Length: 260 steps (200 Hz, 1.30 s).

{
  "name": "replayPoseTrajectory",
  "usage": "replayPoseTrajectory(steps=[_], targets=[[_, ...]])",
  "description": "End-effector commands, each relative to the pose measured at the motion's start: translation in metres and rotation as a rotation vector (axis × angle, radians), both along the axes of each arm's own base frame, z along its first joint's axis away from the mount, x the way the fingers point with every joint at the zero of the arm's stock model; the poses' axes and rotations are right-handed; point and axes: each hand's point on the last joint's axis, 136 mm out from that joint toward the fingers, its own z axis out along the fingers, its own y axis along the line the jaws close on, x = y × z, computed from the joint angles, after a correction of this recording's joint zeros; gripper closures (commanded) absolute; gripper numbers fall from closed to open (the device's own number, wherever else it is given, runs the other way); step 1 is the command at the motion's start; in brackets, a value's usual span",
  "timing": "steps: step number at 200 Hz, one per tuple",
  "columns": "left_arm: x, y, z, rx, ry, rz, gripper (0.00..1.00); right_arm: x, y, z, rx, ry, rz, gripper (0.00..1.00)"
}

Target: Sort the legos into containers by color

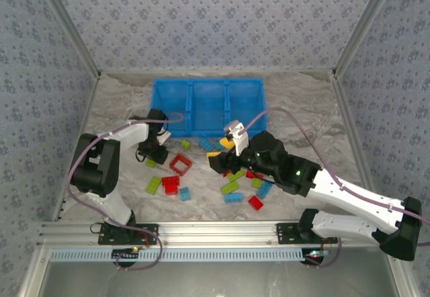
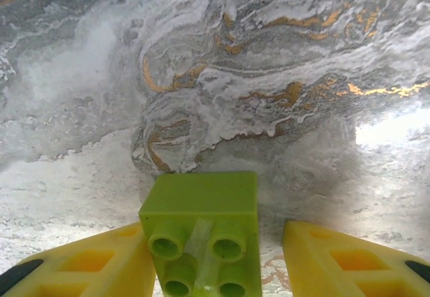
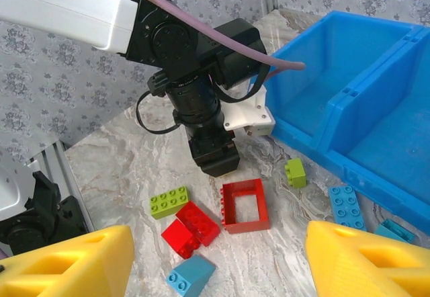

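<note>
Pick-up step of the colour sort. The left gripper point(image 2: 211, 230) straddles a yellow-green two-by-two brick point(image 2: 201, 203) that lies on the marbled table point(image 1: 121, 109), in front of the left end of the blue bin point(image 1: 208, 80). Its jaws are not yet clenched: one yellow finger point(image 2: 94, 260) sits against the brick and a gap shows at the other. The right gripper point(image 3: 218, 240) hangs released and empty above the loose bricks.

Judged next move: finish closing on the brick, lift it straight up, carry it over the bin's near wall, and drop it into whichever compartment is chosen for green.

Counts:
- The bin has three compartments, and all look empty from above.
- Near the left arm, the right wrist view shows one red square frame point(image 3: 245, 205), two solid red bricks point(image 3: 190, 228), two yellow-green bricks point(image 3: 169, 201) and three light-blue bricks point(image 3: 346, 206).
- More bricks of all three colours lie in a pile point(image 1: 242, 186) under the right arm, partly hidden, so no full total can be given.
</note>
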Motion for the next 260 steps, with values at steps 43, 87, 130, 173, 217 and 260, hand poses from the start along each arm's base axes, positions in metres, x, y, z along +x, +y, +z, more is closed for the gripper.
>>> replayPoseTrajectory(steps=[43, 87, 130, 173, 217, 260], targets=[[-0.02, 0.0, -0.004, 0.034, 0.05, 0.022, 0.69, 0.001, 0.003, 0.015, 0.034, -0.012, -0.006, 0.29], [-0.011, -0.003, 0.041, 0.085, -0.083, 0.076, 0.76, 0.001, -0.003, 0.014, 0.029, -0.015, -0.023, 0.29], [-0.003, -0.033, 0.127, -0.133, -0.275, 0.231, 0.76, 0.005, -0.002, 0.017, 0.039, -0.036, -0.042, 0.29], [0.051, -0.049, 0.157, -0.17, -0.327, 0.322, 0.82, 0.02, 0.011, 0.027, 0.039, -0.072, -0.081, 0.29], [0.118, -0.048, 0.139, -0.05, -0.319, 0.388, 0.87, 0.039, 0.023, 0.037, 0.046, -0.095, -0.141, 0.28], [0.15, -0.038, 0.106, 0.012, -0.298, 0.44, 0.89, 0.039, 0.022, 0.036, 0.056, -0.076, -0.155, 0.28]])
